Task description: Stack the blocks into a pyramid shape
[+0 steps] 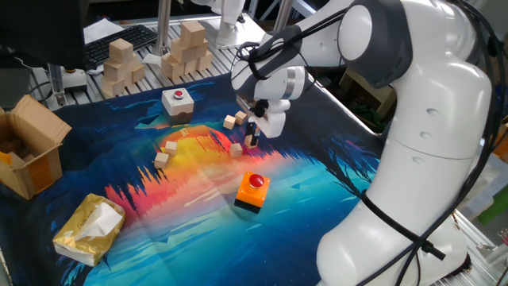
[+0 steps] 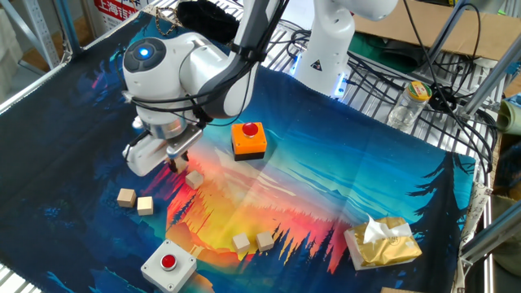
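Observation:
Five tiny tan wooden blocks lie apart on the colourful mat, none stacked. Two sit side by side, one (image 1: 229, 122) (image 2: 145, 205) and another (image 1: 240, 117) (image 2: 125, 196). One lone block (image 1: 236, 148) (image 2: 194, 179) lies near the mat's middle. Two more lie close together, one (image 1: 170, 146) (image 2: 265, 240) and another (image 1: 162, 159) (image 2: 241, 242). My gripper (image 1: 252, 137) (image 2: 173, 158) hangs low over the mat, just beside the lone block and between it and the pair. Its hand is turned sideways. The dark fingers are small and close together; the gap between them is not clear.
An orange button box (image 1: 252, 191) (image 2: 248, 140) stands near the gripper. A white button box (image 1: 178, 101) (image 2: 168, 265) is beyond the pair. A yellow tissue pack (image 1: 89, 226) (image 2: 381, 242), an open cardboard box (image 1: 30, 151) and piles of larger wooden blocks (image 1: 151, 56) are at the edges.

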{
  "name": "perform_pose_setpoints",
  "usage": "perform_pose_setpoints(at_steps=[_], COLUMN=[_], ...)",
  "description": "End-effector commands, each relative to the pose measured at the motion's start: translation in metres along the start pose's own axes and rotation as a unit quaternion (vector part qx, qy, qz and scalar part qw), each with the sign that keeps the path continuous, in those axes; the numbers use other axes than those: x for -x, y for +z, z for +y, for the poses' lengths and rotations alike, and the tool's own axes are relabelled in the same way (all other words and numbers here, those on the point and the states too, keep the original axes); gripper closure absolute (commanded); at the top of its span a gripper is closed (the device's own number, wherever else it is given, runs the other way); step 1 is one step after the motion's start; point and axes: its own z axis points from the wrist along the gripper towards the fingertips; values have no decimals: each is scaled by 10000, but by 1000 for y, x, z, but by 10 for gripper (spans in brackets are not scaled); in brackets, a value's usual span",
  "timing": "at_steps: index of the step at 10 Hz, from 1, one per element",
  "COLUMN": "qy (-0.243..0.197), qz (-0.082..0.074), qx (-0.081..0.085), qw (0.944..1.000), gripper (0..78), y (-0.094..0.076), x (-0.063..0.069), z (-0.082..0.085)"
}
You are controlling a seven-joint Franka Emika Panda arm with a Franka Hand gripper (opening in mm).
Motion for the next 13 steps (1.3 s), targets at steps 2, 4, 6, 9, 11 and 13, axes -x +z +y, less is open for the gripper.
perform_pose_setpoints(at_steps=[2, 4, 6, 9, 11, 13], qy=[1932, 1882, 1627, 1494, 1291, 1195], qz=[137, 123, 47, -69, -107, -124], qx=[380, 365, 308, 265, 196, 176], qw=[9803, 9814, 9862, 9884, 9914, 9926], gripper=[764, 764, 764, 764, 764, 764], y=[13, 13, 15, 15, 12, 11], x=[-17, -17, -18, -18, -18, -18], z=[23, 22, 18, 18, 17, 17])
